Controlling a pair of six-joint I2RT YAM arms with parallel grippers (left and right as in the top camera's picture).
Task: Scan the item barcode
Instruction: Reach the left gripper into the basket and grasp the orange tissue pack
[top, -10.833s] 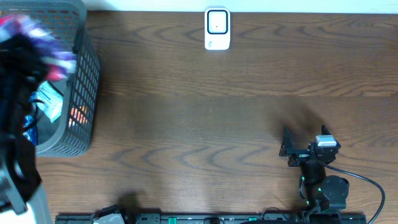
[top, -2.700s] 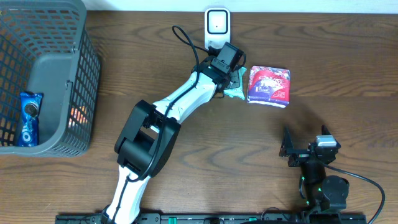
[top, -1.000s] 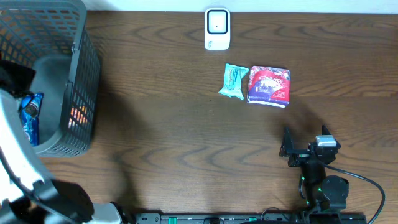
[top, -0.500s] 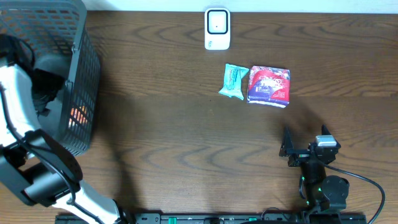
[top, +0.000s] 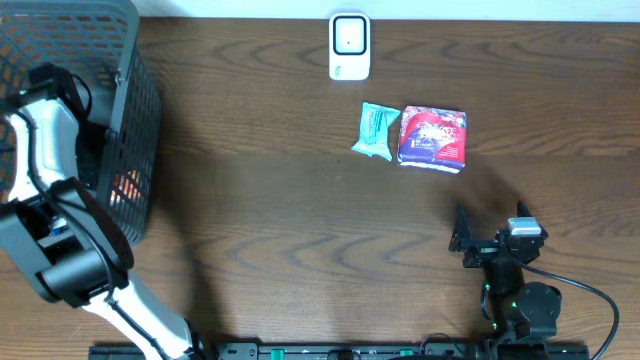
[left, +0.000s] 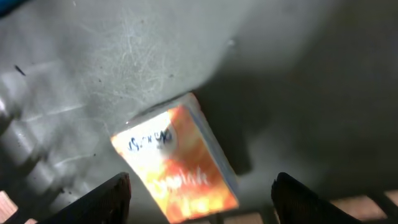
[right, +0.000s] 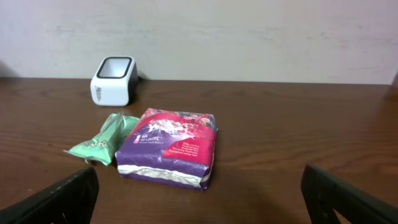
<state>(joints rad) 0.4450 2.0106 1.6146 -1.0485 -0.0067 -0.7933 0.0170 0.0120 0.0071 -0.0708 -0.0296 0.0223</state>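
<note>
Left hand (left: 200, 186): I see it down inside the basket (top: 140, 110), pointing at the basket floor. Its two fingers (left: 109, 199) stand wide apart and it holds nothing.
Orange box (left: 177, 165): it lies flat on the grey basket floor, turned at a slant. It sits between my two left fingers in the wrist view, but neither finger touches it. One end is close to the basket wall.
Writing on the box: I can see a white patch with dark letters near one end, but it is too blurry for me to read.
Left arm (top: 40, 120): from above I see it go over the basket rim and bend down inside. It hides most of the basket floor.
Right hand (right: 200, 193): it is as wide open as it goes, and nothing is between its fingers. It is held in the air near the front edge of the desk (top: 300, 220), well apart from everything else.
Scanner (top: 349, 45): the small white box stands at the back edge of the desk, near the middle.
Green packet (top: 377, 131): it lies on the desk a little in front of the scanner and to its right.
Purple pack (top: 432, 138): it lies flat right beside the green packet, and the two look like they touch.
Basket: it is grey with a wall full of holes, and it stands at the far left corner of the desk.
</note>
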